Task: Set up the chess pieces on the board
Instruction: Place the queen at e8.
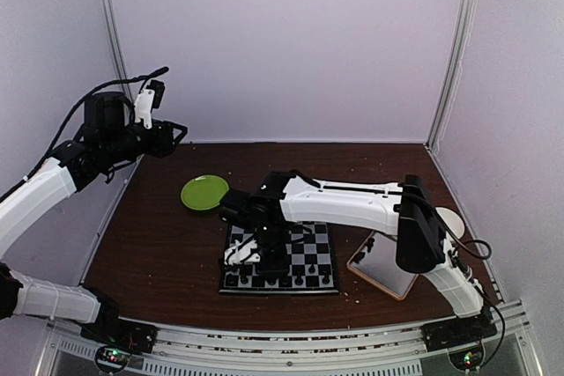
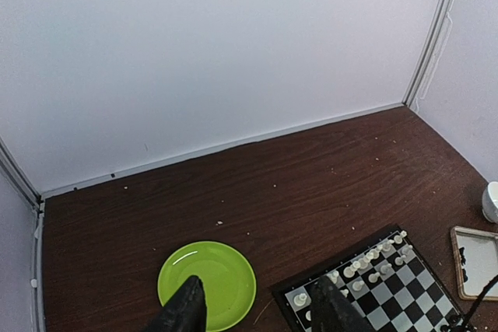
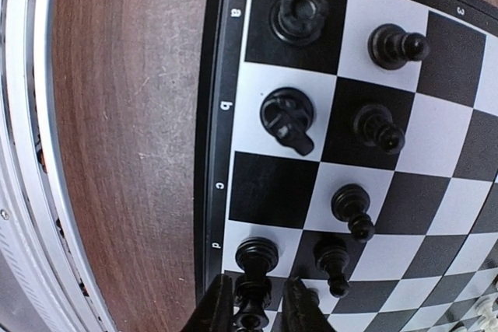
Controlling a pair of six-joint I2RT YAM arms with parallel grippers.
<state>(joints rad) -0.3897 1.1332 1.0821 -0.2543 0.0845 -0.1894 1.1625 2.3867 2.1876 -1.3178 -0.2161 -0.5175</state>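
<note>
The black piece (image 3: 250, 297) stands in the edge row of the board (image 3: 268, 192), just beside another black piece (image 3: 257, 254). The board lies on the table, near and in the middle, between a green plate (image 2: 226, 270) on the far left and a tray (image 1: 388, 270) on the right. My right gripper (image 3: 257, 315) has its jaws narrow, one on each side of this piece. I cannot tell if they press it or are just free of it. I judge I am setting down a back-row piece. Next I must open wider and rise straight up, so that the neighbours are not knocked. My left gripper (image 2: 261, 310) hangs partly open and empty, high above the plate.
</note>
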